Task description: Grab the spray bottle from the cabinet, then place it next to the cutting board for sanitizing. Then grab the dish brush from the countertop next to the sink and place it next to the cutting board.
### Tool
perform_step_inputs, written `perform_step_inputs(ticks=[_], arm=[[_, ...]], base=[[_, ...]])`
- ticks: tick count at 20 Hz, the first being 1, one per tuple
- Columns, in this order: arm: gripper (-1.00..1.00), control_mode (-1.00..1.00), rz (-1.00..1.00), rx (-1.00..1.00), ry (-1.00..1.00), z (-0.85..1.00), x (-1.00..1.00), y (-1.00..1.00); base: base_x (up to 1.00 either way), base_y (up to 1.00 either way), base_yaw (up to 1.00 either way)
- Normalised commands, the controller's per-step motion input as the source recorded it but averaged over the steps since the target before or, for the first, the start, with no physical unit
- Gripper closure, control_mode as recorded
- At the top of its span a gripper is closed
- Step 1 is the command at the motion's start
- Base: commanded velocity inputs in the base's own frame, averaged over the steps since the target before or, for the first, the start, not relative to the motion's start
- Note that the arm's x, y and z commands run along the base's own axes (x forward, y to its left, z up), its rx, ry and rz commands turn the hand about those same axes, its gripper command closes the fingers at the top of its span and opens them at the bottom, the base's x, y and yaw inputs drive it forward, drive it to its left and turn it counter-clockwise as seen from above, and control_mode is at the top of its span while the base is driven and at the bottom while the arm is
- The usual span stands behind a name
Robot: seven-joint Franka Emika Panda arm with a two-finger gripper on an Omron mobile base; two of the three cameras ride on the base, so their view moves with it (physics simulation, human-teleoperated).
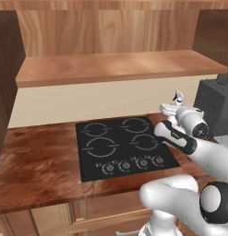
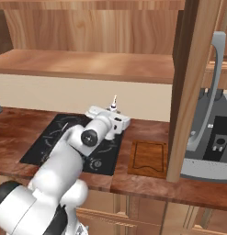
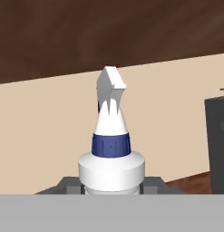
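while end effector (image 3: pixel 111 188) grips spray bottle (image 3: pixel 111 149) — upright above countertop (image 2: pixel 151 126)

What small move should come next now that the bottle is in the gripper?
Probably carry the spray bottle sideways toward the bare countertop by the cutting board, then lower it. The gripper holds it upright above the stove top's back corner, and the board lies just past the stove.

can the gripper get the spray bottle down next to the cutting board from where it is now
Probably yes. The gripper is shut on the spray bottle, held upright above the right end of the stove top. The cutting board lies just beyond, with bare countertop around it and nothing between.
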Motion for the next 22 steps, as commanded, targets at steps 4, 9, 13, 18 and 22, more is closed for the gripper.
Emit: perform_step_inputs(ticks=[4,9,13,18,22], arm=[[1.0,-1.0,0.0,0.0,0.08,-0.23,0.75,-0.26],[1.0,-1.0,0.0,0.0,0.03,-0.3,0.55,-0.3],[1.0,-1.0,0.0,0.0,0.0,-0.31,0.5,-0.27],[1.0,-1.0,0.0,0.0,0.0,-0.24,0.54,-0.23],[1.0,-1.0,0.0,0.0,0.0,-0.23,0.48,-0.22]], base=[[0.0,0.0,0.0],[0.0,0.0,0.0],[0.0,0.0,0.0],[0.0,0.0,0.0],[0.0,0.0,0.0]])
